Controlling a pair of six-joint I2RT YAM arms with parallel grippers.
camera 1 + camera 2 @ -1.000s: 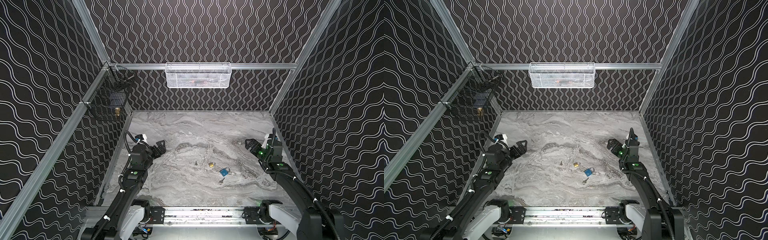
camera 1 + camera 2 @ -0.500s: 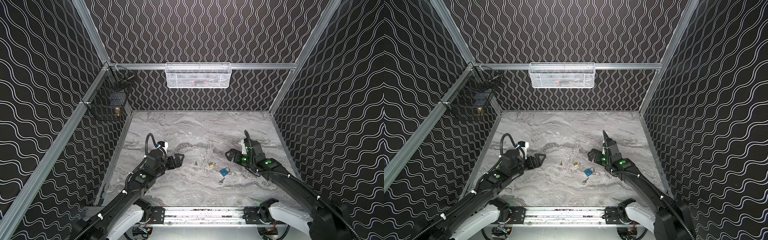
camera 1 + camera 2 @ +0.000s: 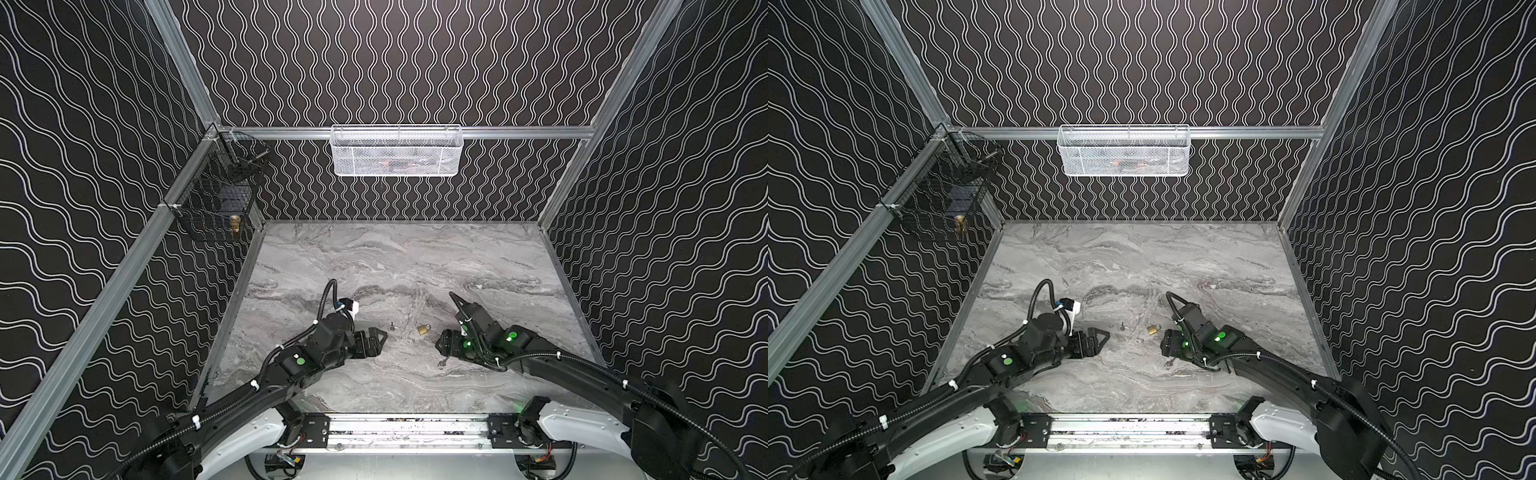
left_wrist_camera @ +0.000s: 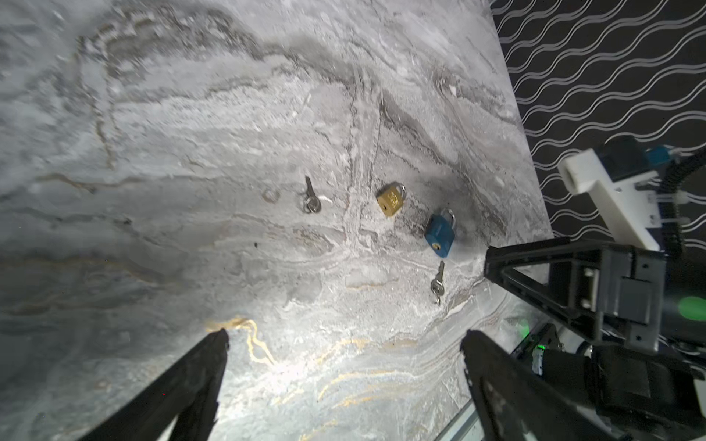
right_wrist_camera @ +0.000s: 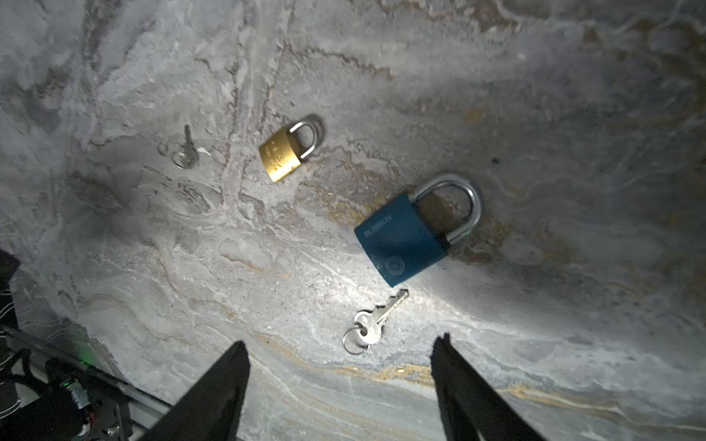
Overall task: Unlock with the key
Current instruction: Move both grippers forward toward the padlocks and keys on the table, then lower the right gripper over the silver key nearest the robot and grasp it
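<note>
Status: 0 steps done. Blue lock (image 5: pixel 405 240), brass lock (image 5: pixel 284 152) shut on table (image 5: pixel 535 114). Key (image 5: pixel 376 319) just beside blue lock, small key (image 5: pixel 185 149) near brass lock. Left end effector (image 4: pixel 344 336) wide open, right end effector (image 5: pixel 342 341) open, both empty. Remaining: grasp, insert, turn.

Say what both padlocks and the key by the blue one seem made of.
Small gold padlock: likely brass, satin yellow body with stamped lettering, shiny steel-looking shackle. Larger blue padlock: probably metal under a matte blue coating or cover; bright silvery shackle. Silver key on a ring: polished metal, glinting.
</note>
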